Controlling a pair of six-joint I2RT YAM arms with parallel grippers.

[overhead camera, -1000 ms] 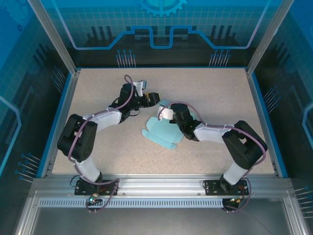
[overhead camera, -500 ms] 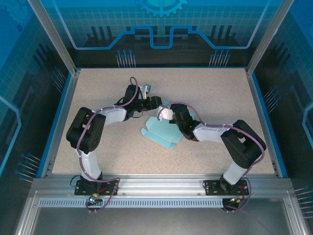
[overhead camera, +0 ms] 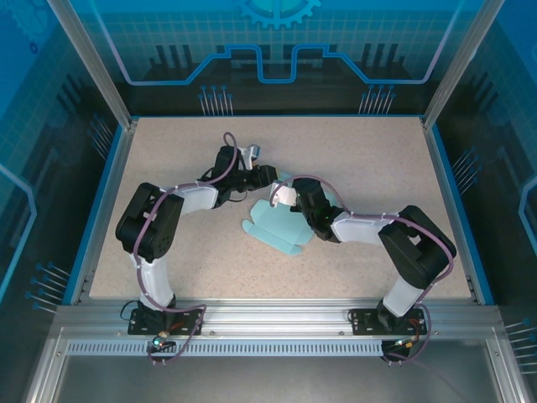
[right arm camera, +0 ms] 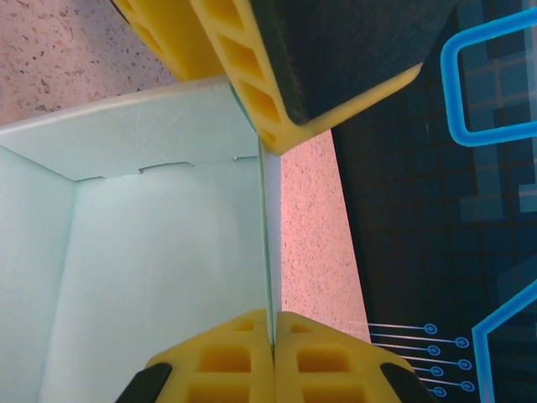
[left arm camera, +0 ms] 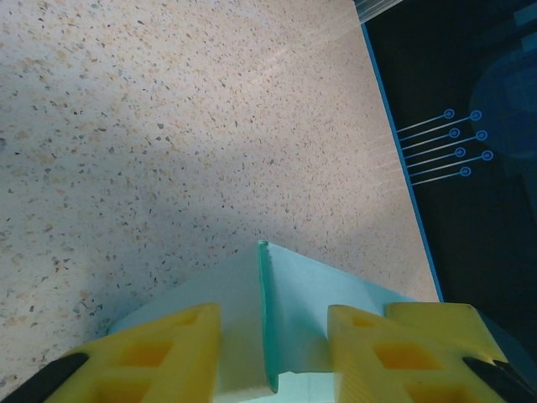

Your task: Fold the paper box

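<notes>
Box: the light blue thin-card paper box [overhead camera: 273,228] lay mid-frame on the speckled bench [overhead camera: 377,159].
Right end effector [right arm camera: 273,323]: clamped on an upright wall.
Left end effector [left arm camera: 273,336]: apart, straddling a raised flap.
Risk: opposing pulls could crease or tear the card.

My paper box [overhead camera: 281,225] is thin light-blue card, matt and smooth. The table [overhead camera: 361,168] looks like speckled beige stone or composite, dull and finely grained. The fingers [left arm camera: 159,353] of my left gripper [left arm camera: 273,327] and of my right gripper [right arm camera: 273,332] are matt yellow moulded plastic with square pockets. A black pad [right arm camera: 352,42] looks finely rough. The front rail [overhead camera: 277,323] is bare brushed metal. My arm shells [overhead camera: 147,231] are smooth black and white plastic with a slight sheen.
</notes>
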